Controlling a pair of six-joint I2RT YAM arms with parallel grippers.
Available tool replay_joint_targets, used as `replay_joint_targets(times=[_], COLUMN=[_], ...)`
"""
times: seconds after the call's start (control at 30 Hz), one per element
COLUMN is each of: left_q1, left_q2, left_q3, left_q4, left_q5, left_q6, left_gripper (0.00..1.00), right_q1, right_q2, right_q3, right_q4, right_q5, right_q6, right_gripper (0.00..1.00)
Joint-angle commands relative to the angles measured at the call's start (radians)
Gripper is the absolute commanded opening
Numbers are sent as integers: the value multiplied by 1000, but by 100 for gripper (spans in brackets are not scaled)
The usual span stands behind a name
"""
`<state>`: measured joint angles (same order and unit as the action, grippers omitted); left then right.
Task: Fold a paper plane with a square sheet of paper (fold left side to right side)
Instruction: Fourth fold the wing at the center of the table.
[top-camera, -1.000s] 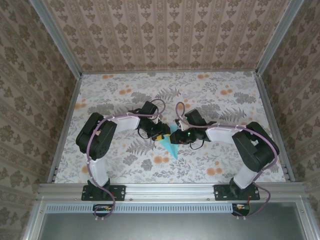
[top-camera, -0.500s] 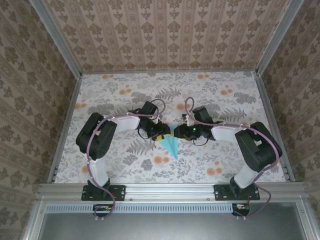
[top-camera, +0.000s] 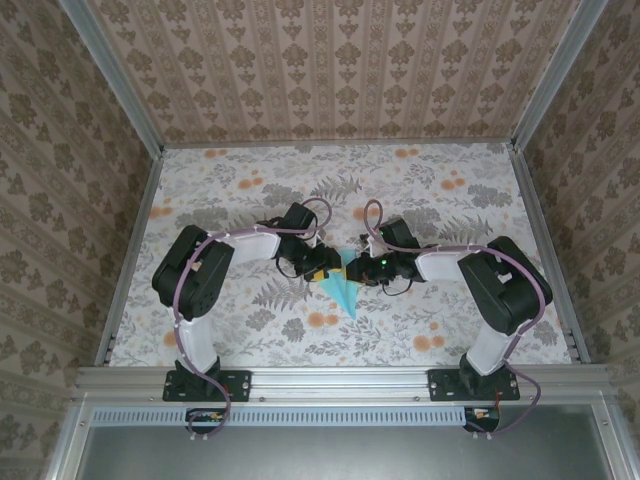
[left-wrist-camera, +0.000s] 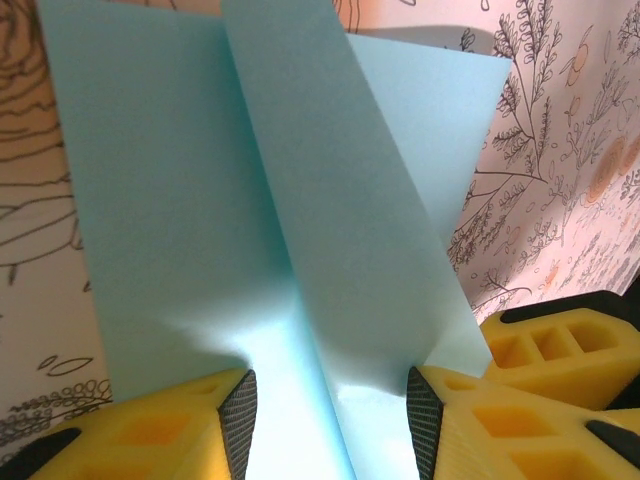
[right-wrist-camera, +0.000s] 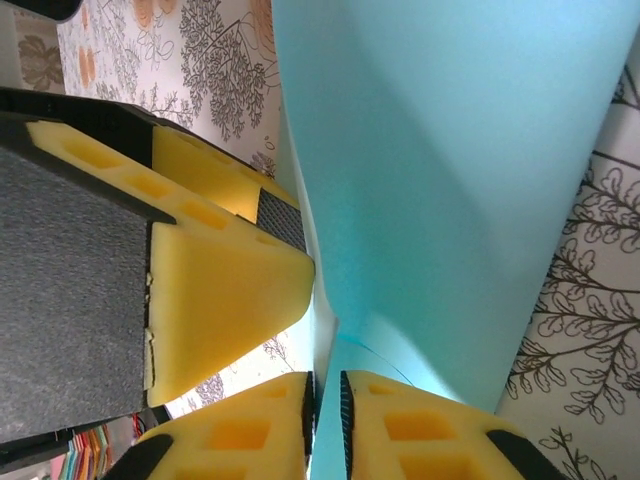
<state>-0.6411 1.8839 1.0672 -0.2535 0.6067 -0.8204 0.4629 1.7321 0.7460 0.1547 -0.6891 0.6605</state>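
Note:
The light blue sheet of paper (top-camera: 346, 296) lies mid-table, creased into a narrow shape with its point toward the near edge. My left gripper (top-camera: 327, 267) is at the paper's far left end and my right gripper (top-camera: 357, 270) faces it from the right. In the left wrist view the left gripper (left-wrist-camera: 330, 405) stands open, its pads (left-wrist-camera: 238, 418) well apart on the paper (left-wrist-camera: 200, 200), and a folded flap crosses between them. In the right wrist view the right gripper (right-wrist-camera: 327, 390) is shut on a raised edge of the paper (right-wrist-camera: 450, 150), beside a left finger (right-wrist-camera: 220, 285).
The floral table top (top-camera: 250, 200) stretches to metal rails at the sides (top-camera: 130, 260) and a rail along the front (top-camera: 340, 378). Patterned walls close in the back and sides. Both arms' elbows reach out toward the table's left and right.
The right gripper drew back to the right, then came in again and closed its jaws on the paper's edge. The left gripper has stayed where it was, jaws unchanged.

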Motion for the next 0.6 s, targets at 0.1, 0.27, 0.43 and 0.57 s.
replay_joint_targets(times=[0.1,0.27,0.43,0.57], left_q1=[-12,-12,-12,-12], left_q2=[37,37,37,37], left_q3=[-17,-17,-15,-15], left_q4=[-61,-62,-64,-64], left_q5=[-36,-37,-35,-35], left_q6=[-12,-12,-9,-11], left_gripper=[48,48,48,48], right_q1=[6,6,6,7], right_q2=[12,10,17,24], right_q3=[35,58,76,83], right_q4=[-64,-145,-187,-209], right_q5=[26,86,116,134], right_q6=[-41,-82,-105,-117], right_gripper=[6,4,4,4])
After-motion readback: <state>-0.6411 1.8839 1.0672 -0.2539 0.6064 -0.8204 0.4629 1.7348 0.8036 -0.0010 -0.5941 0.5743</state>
